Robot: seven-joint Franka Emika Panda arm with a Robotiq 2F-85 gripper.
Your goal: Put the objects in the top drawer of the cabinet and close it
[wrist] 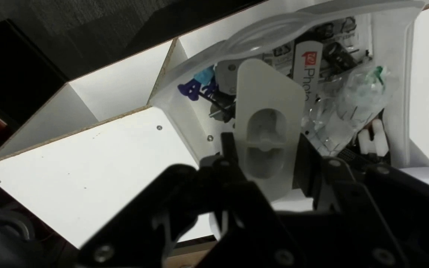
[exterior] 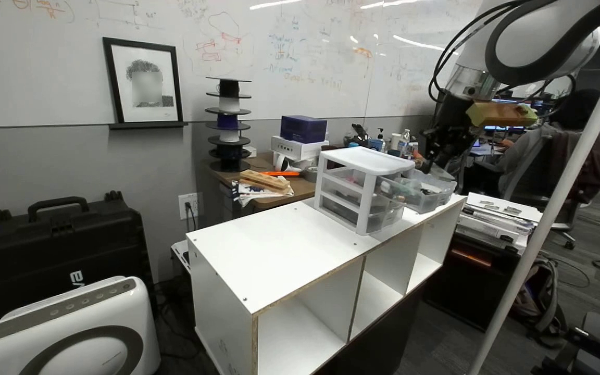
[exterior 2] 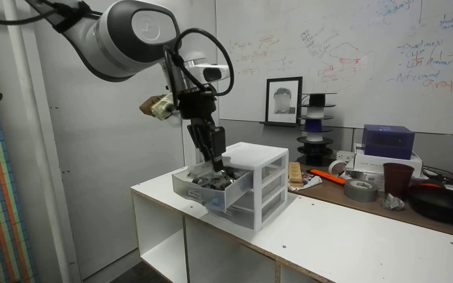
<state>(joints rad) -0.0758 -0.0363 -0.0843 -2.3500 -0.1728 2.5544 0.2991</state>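
Jaws gripping pale plastic piece (wrist: 267, 143); pulled-out top drawer (exterior 2: 210, 198) lies directly underneath, piece's long axis running roughly toward the drawer's front. Release likely next.

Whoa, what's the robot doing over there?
The robot's gripper is holding a pale plastic piece over the top drawer, which is pulled out of the little white cabinet. Other small things, including a purple one, already lie in the drawer. The gripper hasn't let go yet, and the drawer isn't closed.
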